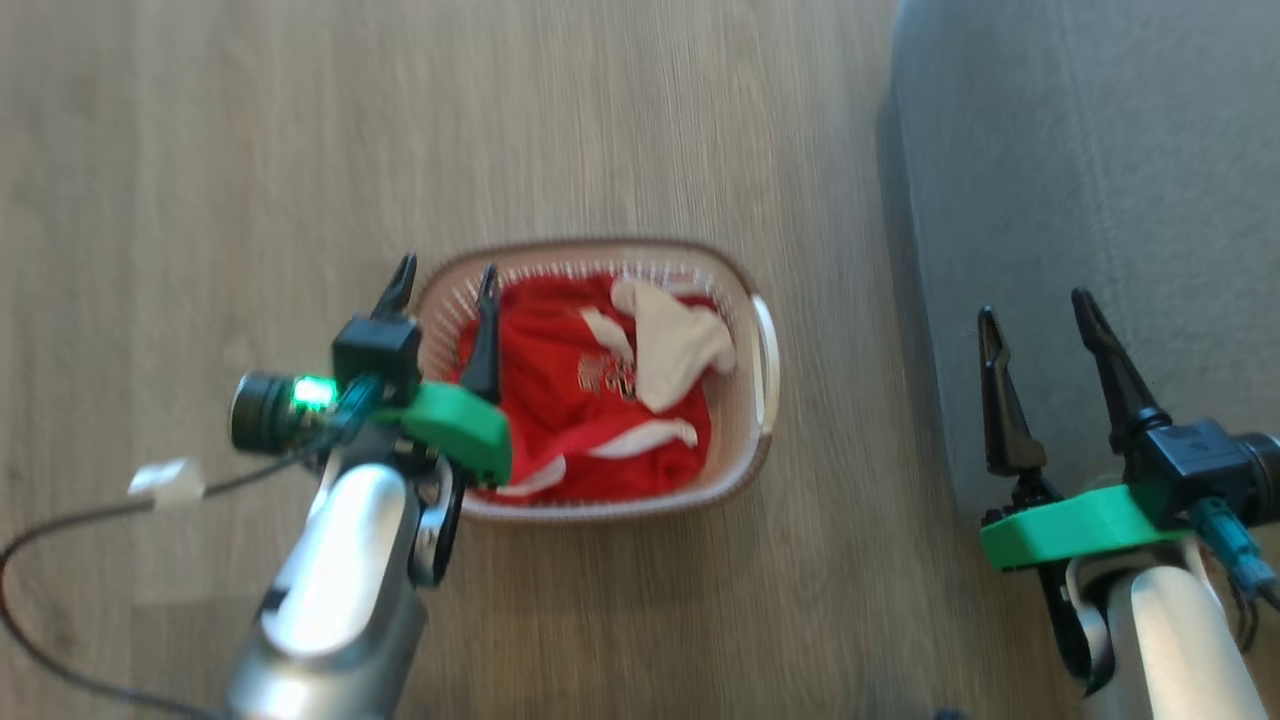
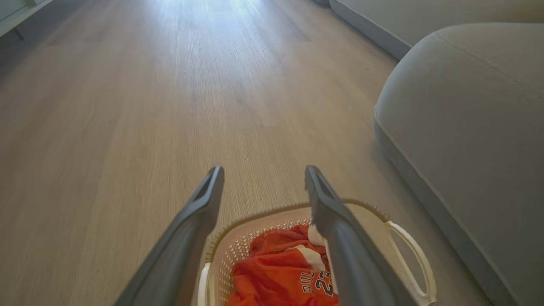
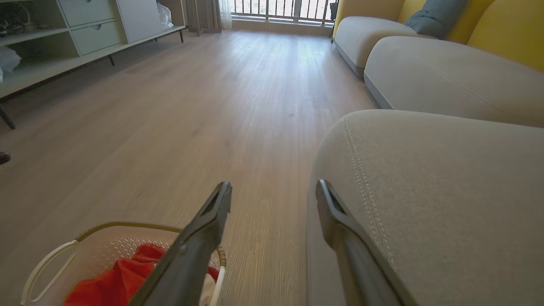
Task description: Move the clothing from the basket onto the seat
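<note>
Left gripper spread over basket left rim, clothing inside, right gripper spread above seat edge, floor open beyond.

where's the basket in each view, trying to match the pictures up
Head view: basket at centre.
Left wrist view: basket at the bottom edge, centre, partly behind the fingers.
Right wrist view: basket in the bottom left corner.
Shared landmark: the grey seat, to the basket's right in all three.
</note>
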{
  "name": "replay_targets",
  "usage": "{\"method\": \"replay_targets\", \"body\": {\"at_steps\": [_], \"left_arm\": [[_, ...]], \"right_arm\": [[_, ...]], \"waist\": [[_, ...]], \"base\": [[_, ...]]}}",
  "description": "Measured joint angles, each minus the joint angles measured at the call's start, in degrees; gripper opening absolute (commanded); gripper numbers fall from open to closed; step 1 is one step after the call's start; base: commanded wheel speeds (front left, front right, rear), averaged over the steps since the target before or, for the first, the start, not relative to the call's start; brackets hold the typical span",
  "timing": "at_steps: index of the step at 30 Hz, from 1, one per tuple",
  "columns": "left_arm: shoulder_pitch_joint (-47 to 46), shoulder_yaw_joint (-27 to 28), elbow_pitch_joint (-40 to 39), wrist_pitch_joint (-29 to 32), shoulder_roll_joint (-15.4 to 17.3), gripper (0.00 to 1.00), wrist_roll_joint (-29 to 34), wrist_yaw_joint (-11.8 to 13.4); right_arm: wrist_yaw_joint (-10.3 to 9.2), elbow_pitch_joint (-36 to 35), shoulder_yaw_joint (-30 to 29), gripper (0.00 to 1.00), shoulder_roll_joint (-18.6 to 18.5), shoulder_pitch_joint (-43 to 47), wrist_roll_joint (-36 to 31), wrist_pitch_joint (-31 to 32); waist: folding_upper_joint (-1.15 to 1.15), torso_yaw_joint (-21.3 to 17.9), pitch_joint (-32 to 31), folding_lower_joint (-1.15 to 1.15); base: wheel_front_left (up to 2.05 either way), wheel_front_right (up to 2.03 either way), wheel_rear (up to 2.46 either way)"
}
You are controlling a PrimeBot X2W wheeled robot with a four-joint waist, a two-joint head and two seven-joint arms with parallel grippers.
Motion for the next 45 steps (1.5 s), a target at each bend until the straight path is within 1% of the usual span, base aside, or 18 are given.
{"method": "replay_targets", "body": {"at_steps": [4, 7, 9, 13, 16, 18, 19, 21, 23, 28, 30, 33, 35, 36, 37, 39, 42, 45], "left_arm": [[-7.54, -0.79, 7.34, 0.00, -0.29, 1.00, 3.52, -0.67], [-13.78, -1.03, 14.94, 0.00, -0.30, 1.00, 4.98, -2.02], [-17.64, -1.46, 20.71, 0.00, -0.31, 1.00, 5.38, -3.16], [-24.74, -4.14, 34.12, 0.00, -0.37, 1.00, 6.75, -6.36], [-29.70, -5.89, 40.74, 0.22, -0.40, 1.00, 7.49, -8.02], [-33.21, -8.14, 43.68, 1.09, -0.41, 1.00, 9.13, -8.54], [-33.21, -8.14, 43.68, 1.09, -0.41, 1.00, 9.13, -8.54], [-36.00, -10.56, 45.12, 1.82, -0.44, 1.00, 11.50, -9.24], [-37.89, -11.74, 45.73, 2.93, -0.54, 1.00, 11.51, -9.25], [-40.49, -14.06, 47.43, 8.32, -0.49, 1.00, 12.48, -7.90], [-41.63, -15.18, 47.70, 10.23, -0.47, 1.00, 13.35, -7.89], [-42.86, -16.51, 48.01, 13.16, -0.45, 1.00, 14.35, -7.47], [-43.29, -18.85, 48.20, 15.57, -0.14, 1.00, 16.22, -7.53], [-43.34, -20.90, 48.32, 17.77, 0.40, 1.00, 18.18, -8.00], [-43.34, -21.56, 48.40, 18.78, 0.63, 1.00, 18.69, -8.05], [-43.34, -22.58, 48.48, 20.62, 0.94, 1.00, 19.14, -8.11], [-43.34, -23.19, 48.49, 23.52, 0.98, 1.00, 19.45, -9.01], [-43.33, -23.17, 48.52, 24.96, 0.98, 1.00, 19.41, -9.00]], "right_arm": [[0.00, -2.69, 0.63, 1.00, 0.00, -1.49, 0.96, 0.00], [0.00, -5.04, 1.09, 1.00, 0.00, -3.12, 1.89, 0.00], [0.00, -6.27, 1.82, 1.00, 0.00, -3.34, 2.37, 0.00], [0.00, -7.50, 3.16, 1.00, 0.01, -3.35, 3.24, 0.00], [0.00, -8.13, 3.59, 1.00, 0.01, -3.49, 4.48, 0.00], [0.00, -8.24, 3.76, 1.00, 0.01, -3.72, 4.61, 0.00], [0.00, -8.24, 3.76, 1.00, 0.01, -3.72, 4.61, 0.00], [0.00, -8.34, 3.74, 1.00, 0.01, -4.12, 4.80, 0.00], [0.00, -8.72, 3.72, 1.00, 0.01, -4.66, 5.52, 0.00], [0.00, -10.09, 4.28, 1.00, 0.01, -5.89, 6.64, 0.00], [0.00, -10.50, 4.50, 1.00, 0.01, -6.02, 7.44, 0.00], [0.00, -11.06, 5.15, 1.00, 0.01, -5.97, 7.64, 0.00], [0.00, -11.07, 5.77, 1.00, 0.01, -5.91, 7.65, 0.00], [0.00, -11.07, 6.26, 1.00, 0.02, -5.86, 8.31, 0.00], [0.00, -11.07, 6.35, 1.00, 0.02, -5.78, 8.54, 0.00], [0.00, -11.07, 6.44, 1.00, 0.02, -5.75, 8.65, 0.00], [0.00, -11.11, 6.54, 1.00, 0.02, -5.72, 9.31, 0.00], [0.00, -11.44, 6.55, 1.00, 0.02, -5.45, 9.77, 0.00]], "waist": [[0.00, -1.11, 6.67, 0.00], [0.00, -1.95, 11.67, 0.01], [0.00, -2.50, 14.87, 0.01], [0.00, -3.53, 20.76, 0.01], [0.00, -4.27, 24.72, 0.01], [0.00, -4.77, 27.14, 0.01], [0.00, -4.77, 27.14, 0.01], [0.00, -5.28, 29.28, 0.01], [0.00, -5.80, 31.21, 0.00], [0.00, -7.32, 34.90, 0.00], [0.00, -7.95, 35.90, 0.01], [0.00, -8.82, 36.59, 0.00], [0.00, -9.36, 36.76, 0.00], [0.00, -9.95, 36.75, 0.00], [0.00, -10.24, 36.73, 0.00], [0.00, -10.73, 36.64, 0.00], [0.00, -11.17, 36.42, 0.00], [0.00, -11.48, 36.32, 0.00]], "base": [[0.00, 0.00, 0.00], [0.00, 0.00, 0.00], [0.00, 0.00, 0.00], [0.00, 0.00, 0.00], [0.00, 0.00, 0.00], [0.00, 0.00, 0.00], [0.00, 0.00, 0.00], [0.00, 0.00, 0.00], [0.00, 0.00, 0.00], [0.00, 0.00, 0.00], [0.00, 0.00, 0.00], [0.00, 0.00, 0.00], [0.00, 0.00, 0.00], [0.00, 0.00, 0.00], [0.00, 0.00, 0.00], [0.00, 0.00, 0.00], [0.00, 0.00, 0.00], [0.00, 0.00, 0.00]]}}
